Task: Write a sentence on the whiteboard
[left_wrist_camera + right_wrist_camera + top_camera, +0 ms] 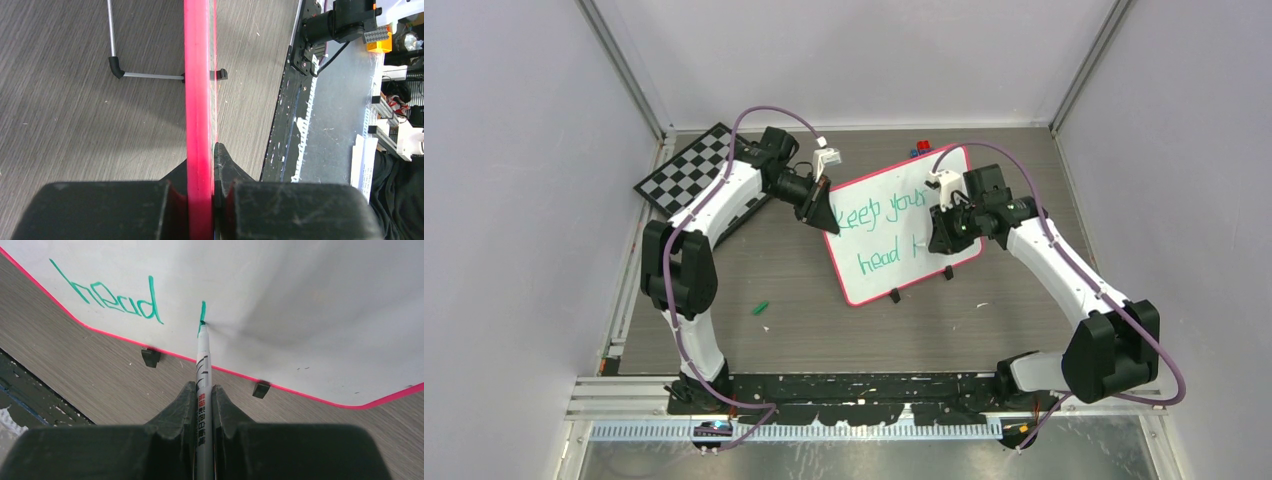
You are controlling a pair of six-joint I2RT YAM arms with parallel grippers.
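Whiteboard [879, 285] stands on its little black feet in the middle of the table [824, 330]; the left gripper [827, 218] has its jaws shut tight on the pink rim; the right gripper [202, 390] pinches a marker [203, 360], its tip touching the board just after "head" in the sentence [879, 212]; if the pen pushes too hard, the board could slide or tip back, and the new letters would go wobbly.

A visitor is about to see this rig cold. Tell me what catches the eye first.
Mid-table stands a glossy white board with a pink-red rim, bearing green handwritten lettering, "keep your head". The right tool grips a white marker with a green tip, touching the board just past "head", while the left tool clamps the board's rim on its left side.
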